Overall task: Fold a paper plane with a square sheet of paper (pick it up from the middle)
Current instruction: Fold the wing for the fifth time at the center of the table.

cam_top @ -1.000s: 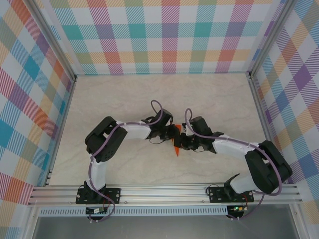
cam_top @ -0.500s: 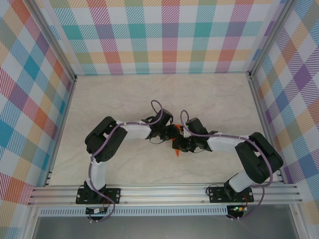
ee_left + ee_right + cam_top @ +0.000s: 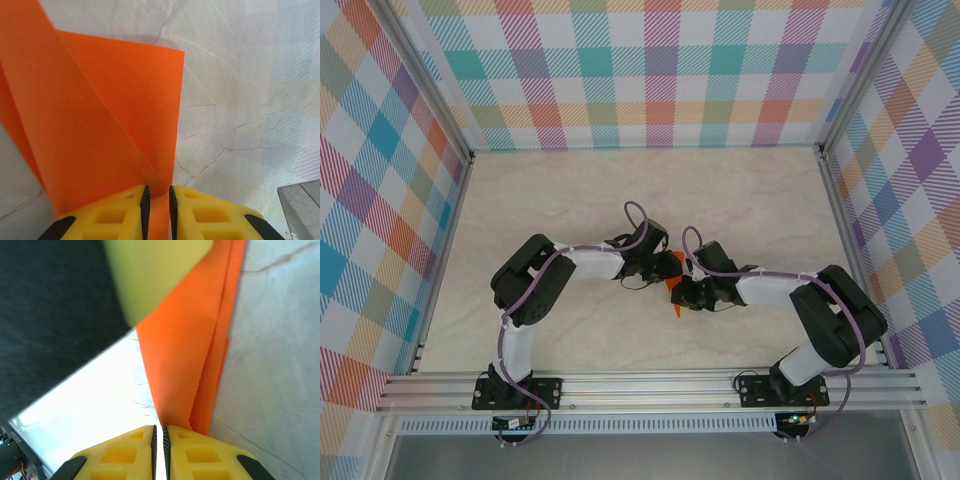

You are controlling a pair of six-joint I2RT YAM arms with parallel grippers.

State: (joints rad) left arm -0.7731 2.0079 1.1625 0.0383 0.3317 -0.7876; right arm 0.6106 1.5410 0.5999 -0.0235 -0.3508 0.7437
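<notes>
Orange paper (image 3: 110, 120), thin, limp and easily creased, lies partly folded on the middle of the table (image 3: 570, 200), pinched by left gripper (image 3: 157, 195) only, with right gripper (image 3: 159, 435) part open at it; hold near creases.

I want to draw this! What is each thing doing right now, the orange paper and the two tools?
orange paper: folded over, pinched by the left tool.
left tool: shut on the orange paper.
right tool: part open at the orange paper.
</notes>
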